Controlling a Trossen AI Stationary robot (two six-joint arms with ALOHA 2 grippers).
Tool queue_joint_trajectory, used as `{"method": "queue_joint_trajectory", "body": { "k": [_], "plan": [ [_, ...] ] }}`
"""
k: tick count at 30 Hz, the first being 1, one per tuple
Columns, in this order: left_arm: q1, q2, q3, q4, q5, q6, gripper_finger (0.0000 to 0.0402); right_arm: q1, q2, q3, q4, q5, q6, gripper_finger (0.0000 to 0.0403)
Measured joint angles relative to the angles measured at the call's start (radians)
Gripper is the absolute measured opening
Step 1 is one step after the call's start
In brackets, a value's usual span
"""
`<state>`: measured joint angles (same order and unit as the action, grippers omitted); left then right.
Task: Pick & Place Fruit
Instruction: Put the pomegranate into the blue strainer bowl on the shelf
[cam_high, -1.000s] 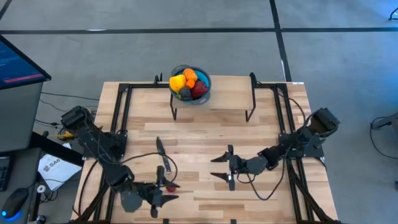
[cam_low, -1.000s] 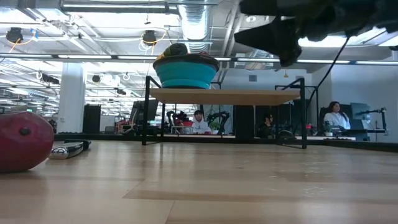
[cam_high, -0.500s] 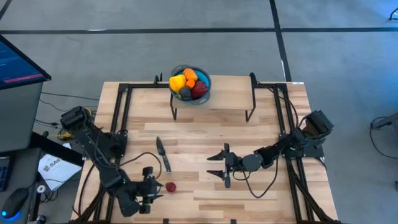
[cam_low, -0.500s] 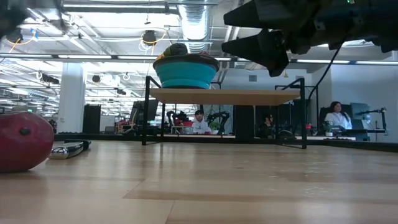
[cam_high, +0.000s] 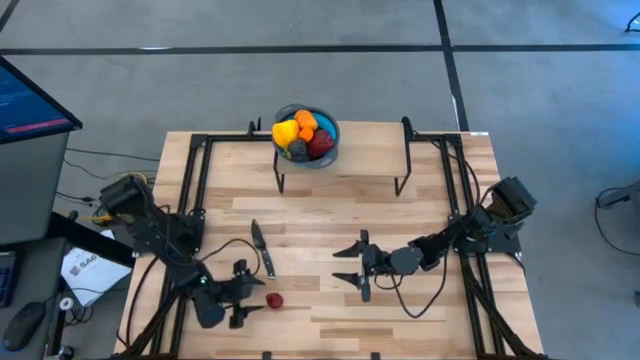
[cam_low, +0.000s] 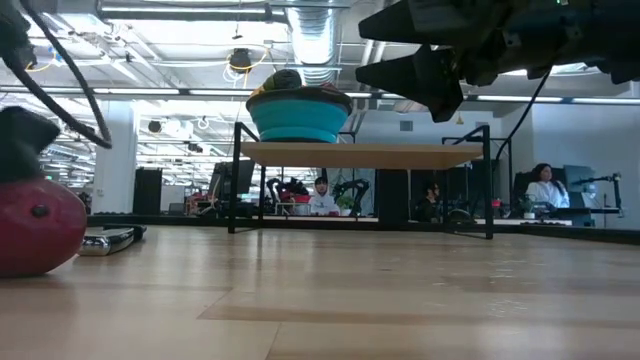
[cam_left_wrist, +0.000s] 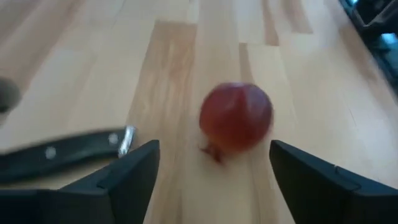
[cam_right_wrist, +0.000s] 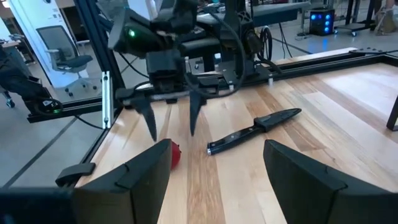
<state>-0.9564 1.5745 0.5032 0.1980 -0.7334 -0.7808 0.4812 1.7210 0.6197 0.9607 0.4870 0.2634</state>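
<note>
You are holding the left gripper (cam_high: 243, 291) with its fingers spread and empty beside the red fruit (cam_high: 273, 300), which is lying free on the table (cam_high: 430, 200) near the knife (cam_high: 261, 246), so be centring both fingers around it before closing

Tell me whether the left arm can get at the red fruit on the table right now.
Probably yes. The left gripper hangs open right beside the red fruit, fingers apart, with bare table between. The knife lies off to one side, not blocking.
</note>
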Motion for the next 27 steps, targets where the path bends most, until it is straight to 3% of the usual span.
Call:
{"method": "queue_joint_trajectory", "body": {
  "k": [5,12,23,27],
  "plan": [
    [0.047,0.132,-0.006,0.205,-0.018,0.149,0.0307,0.0,0.0,0.0,0.013,0.0,0.0,0.0248],
    [0.103,0.274,-0.006,0.448,0.009,0.225,0.0294,0.0,-0.001,0.0,0.014,0.0,0.0,0.0248],
    [0.141,0.311,0.037,0.479,0.005,0.215,0.0228,0.0,-0.001,0.0,0.014,0.0,0.0,0.0248],
    [0.153,0.291,0.045,0.471,0.007,0.088,0.0189,0.0,-0.001,0.0,0.014,0.0,0.0,0.0248]
  ]
}}
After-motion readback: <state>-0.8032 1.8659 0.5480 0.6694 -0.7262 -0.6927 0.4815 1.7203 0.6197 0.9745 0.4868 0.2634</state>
